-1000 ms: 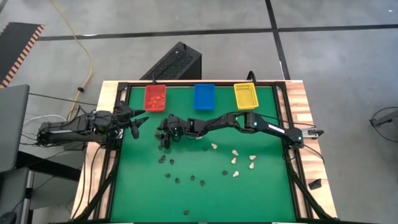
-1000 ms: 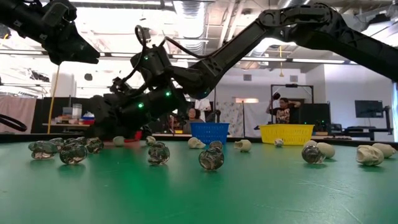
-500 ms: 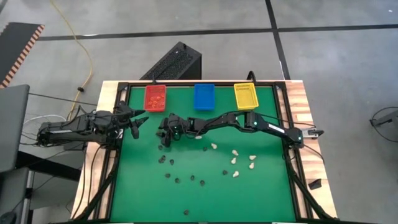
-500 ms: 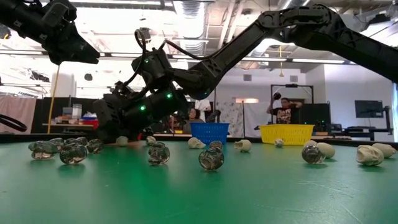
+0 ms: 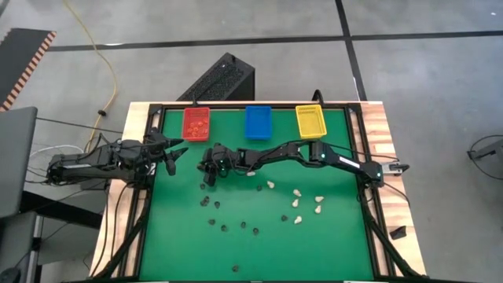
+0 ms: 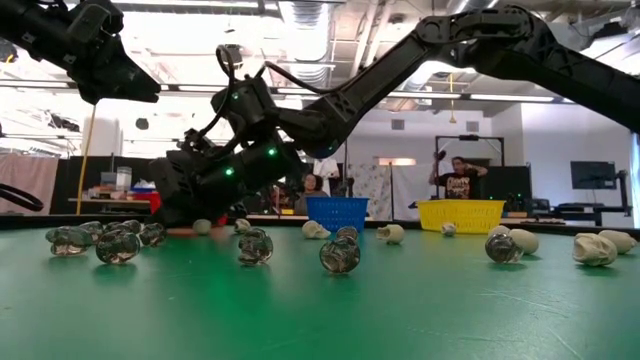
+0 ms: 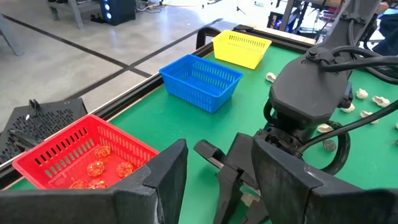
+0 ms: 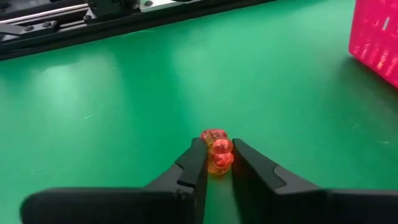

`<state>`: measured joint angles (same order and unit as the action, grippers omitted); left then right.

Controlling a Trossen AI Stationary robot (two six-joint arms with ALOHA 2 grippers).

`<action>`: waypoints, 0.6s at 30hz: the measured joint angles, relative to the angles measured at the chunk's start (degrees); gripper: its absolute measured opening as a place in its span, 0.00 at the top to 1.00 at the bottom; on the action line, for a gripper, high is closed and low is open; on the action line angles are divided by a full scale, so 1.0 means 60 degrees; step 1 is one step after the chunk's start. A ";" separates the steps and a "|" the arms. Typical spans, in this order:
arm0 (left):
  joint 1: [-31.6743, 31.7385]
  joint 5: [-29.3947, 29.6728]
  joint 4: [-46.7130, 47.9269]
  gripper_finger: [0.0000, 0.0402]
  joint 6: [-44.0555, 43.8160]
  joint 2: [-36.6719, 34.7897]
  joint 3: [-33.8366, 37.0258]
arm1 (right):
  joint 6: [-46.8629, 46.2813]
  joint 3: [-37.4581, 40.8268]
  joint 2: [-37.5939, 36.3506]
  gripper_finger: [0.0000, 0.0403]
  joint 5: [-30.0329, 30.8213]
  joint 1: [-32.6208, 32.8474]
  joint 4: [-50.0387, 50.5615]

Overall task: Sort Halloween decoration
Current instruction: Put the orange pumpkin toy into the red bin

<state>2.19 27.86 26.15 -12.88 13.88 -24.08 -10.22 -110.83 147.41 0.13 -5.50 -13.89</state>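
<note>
In the right wrist view, the right gripper (image 8: 217, 163) has its two dark fingers pressed against the sides of an orange trinket (image 8: 216, 151) that rests on the green table (image 8: 124, 93), low in the middle of the frame, with a corner of the red bin (image 8: 376, 37) at the upper right. Seen from above, this gripper (image 5: 209, 174) sits left of centre on the table, just below the red bin (image 5: 196, 124), which stands at the upper edge beside the blue bin (image 5: 257, 122) and the yellow bin (image 5: 310, 121). Orange trinkets in the red bin (image 7: 96, 168) show at the lower left of the left wrist view. Black trinkets (image 5: 224, 226) lie scattered in the lower middle of the high view, and cream-white trinkets (image 5: 297, 206) lie to their right. The left gripper (image 5: 178, 154) hangs at the table's left edge, its fingers (image 7: 168, 180) spread apart with nothing between them. In the low view a person (image 6: 458, 180) stands in the room behind the yellow bin (image 6: 460, 214).
</note>
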 joint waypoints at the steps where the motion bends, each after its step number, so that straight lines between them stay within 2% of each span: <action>1: -0.0003 0.0003 0.0000 0.58 0.0000 -0.0002 0.0000 | -0.0012 0.0000 0.0000 0.78 -0.0002 0.0000 0.0006; 5: -0.0003 0.0003 0.0000 0.58 0.0000 -0.0001 0.0000 | -0.0061 0.0000 0.0000 0.82 -0.0006 0.0000 0.0000; 18: -0.0003 -0.0001 0.0003 0.58 -0.0004 0.0000 0.0000 | -0.0302 0.0015 -0.0085 0.83 -0.0013 -0.0034 0.0032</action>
<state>2.17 27.86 26.17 -12.91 13.88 -24.08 -12.03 -110.74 146.90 0.05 -5.70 -13.70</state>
